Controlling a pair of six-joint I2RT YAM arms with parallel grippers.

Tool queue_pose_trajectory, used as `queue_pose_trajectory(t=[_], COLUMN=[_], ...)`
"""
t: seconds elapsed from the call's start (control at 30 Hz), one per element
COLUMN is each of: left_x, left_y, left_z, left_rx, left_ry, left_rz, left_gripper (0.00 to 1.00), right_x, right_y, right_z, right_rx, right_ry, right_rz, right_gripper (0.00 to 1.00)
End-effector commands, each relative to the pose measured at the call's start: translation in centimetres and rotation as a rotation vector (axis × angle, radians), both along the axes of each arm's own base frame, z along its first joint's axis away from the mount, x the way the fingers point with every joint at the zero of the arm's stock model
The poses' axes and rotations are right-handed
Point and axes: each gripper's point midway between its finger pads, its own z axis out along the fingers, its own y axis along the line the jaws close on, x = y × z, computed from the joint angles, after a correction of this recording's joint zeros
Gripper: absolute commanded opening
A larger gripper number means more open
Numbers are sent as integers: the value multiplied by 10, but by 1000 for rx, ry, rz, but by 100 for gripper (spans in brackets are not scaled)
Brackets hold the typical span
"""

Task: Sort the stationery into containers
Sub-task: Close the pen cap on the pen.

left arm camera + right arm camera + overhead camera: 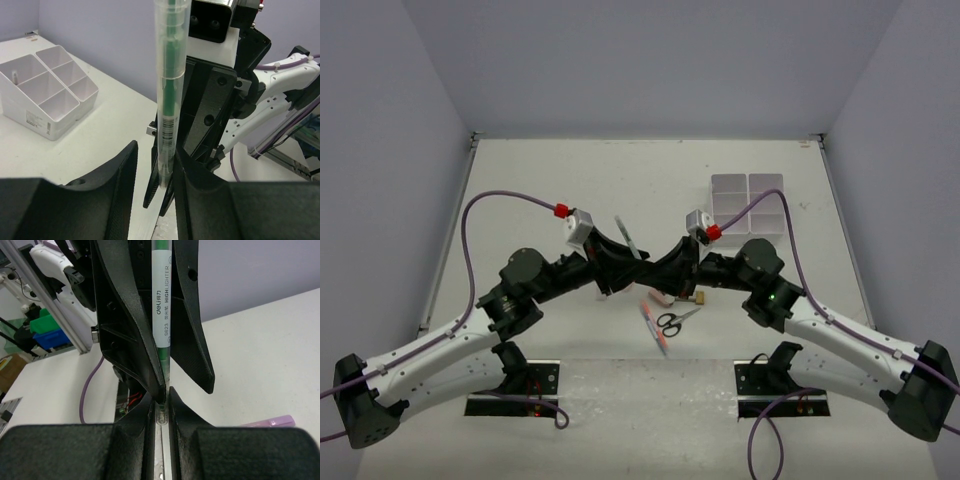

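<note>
Scissors (pixel 672 320): flat on table, near the bases, unsorted.
Right gripper (pixel 160 407): clamped on one end of green highlighter (pixel 168 90), held mid-air.
Left gripper (pixel 156 160): jaws slack, narrowly parted round the same barrel; best drawn straight back, no snagging.
Organiser box (pixel 748 200): far right; destination.

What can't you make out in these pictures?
- Top view: arms cover the grip on the highlighter.
- Top view: bits beside the scissors too small to name.
- Right wrist view: lilac marker cut off behind the finger.
- Left wrist view: box floors hidden by walls.
</note>
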Motion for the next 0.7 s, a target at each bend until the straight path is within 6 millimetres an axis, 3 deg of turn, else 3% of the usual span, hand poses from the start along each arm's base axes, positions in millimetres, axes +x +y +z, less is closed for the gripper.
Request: queue_pose_trajectory(t=[0.0, 0.1, 0.33, 0.43, 0.67], left_x=[13, 14, 17, 17, 23], left_y=[5, 6, 5, 5, 15], left_z=[20, 30, 45, 49, 61], left_rx=[1, -18, -29, -34, -47], left_ry=[-41, -55, -82, -85, -104], left_rz=[72, 82, 93, 96, 155], left_gripper=[40, 51, 58, 69, 70], right_x=[-7, -7, -8, -8, -7], right_y=[-5, -5, -4, -3, -2], right_z=[27, 23, 18, 18, 15], right_rx=[102, 95, 89, 87, 77], right_ry=[-67, -59, -46, -45, -38], right_rz=[11, 9, 19, 20, 21], right_gripper=[0, 0, 0, 0, 0])
